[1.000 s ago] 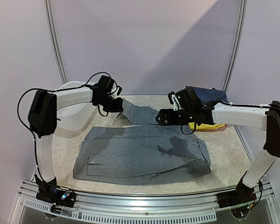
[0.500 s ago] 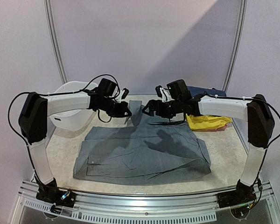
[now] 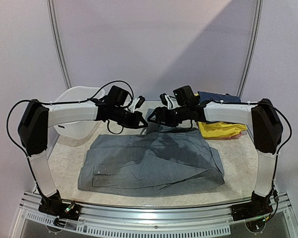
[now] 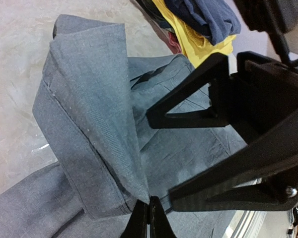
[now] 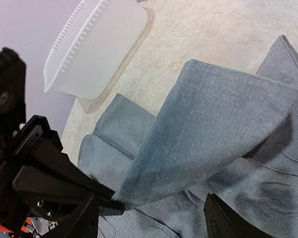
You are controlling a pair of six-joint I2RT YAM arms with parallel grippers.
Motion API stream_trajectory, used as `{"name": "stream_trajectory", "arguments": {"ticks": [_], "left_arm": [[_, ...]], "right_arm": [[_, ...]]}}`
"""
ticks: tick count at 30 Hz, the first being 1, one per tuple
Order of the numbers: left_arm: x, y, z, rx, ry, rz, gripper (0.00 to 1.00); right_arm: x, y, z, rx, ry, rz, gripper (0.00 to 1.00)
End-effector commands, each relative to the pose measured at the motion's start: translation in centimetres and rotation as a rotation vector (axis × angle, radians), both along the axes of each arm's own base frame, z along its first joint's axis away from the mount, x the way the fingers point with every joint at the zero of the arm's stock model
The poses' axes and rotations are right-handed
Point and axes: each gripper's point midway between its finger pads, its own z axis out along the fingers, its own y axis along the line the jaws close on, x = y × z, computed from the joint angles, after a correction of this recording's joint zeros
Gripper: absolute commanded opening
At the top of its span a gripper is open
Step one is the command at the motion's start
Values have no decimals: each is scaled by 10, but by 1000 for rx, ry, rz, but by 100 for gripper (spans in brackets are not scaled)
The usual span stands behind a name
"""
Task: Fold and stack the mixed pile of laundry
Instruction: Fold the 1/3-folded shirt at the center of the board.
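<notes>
Looking down from above, we see the trousers [image 3: 154,161] spread flat across the middle of the tabletop [image 3: 67,158], reaching almost to its near edge. At their far edge, a flap of the grey cloth stands lifted off the rest. Our left gripper [image 3: 142,120] is closed on the lower corner of that flap. Its wrist view shows the two fingertips pressed together with the hem caught between them. Our right gripper [image 3: 157,115] hangs just to the right of it, the two nearly meeting over the far middle of the tabletop. Its jaws stand apart, with the raised flap in front of them. We cannot tell whether either finger touches the cloth. At the far right, a yellow garment [image 3: 221,130] lies under a navy one [image 3: 219,98], with a strip of reddish cloth [image 4: 174,44] beneath the yellow. This stack sits near the trousers' far right corner. A white basin [image 3: 77,99] stands at the far left.
</notes>
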Motion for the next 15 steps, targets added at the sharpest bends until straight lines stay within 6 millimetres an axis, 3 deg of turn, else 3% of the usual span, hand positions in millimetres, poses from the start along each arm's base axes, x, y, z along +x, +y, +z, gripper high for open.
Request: {"name": "stream_trajectory", "arguments": {"ticks": [1, 7, 15], "left_arm": [[-10, -15, 8, -25, -33, -59, 0], [-16, -21, 7, -20, -35, -88, 0], [-12, -20, 4, -1, -31, -69, 0]], "right_arm": [[8, 5, -7, 20, 23, 8, 71], [20, 1, -19, 26, 45, -13, 55], [27, -2, -12, 33, 37, -13, 8]]}}
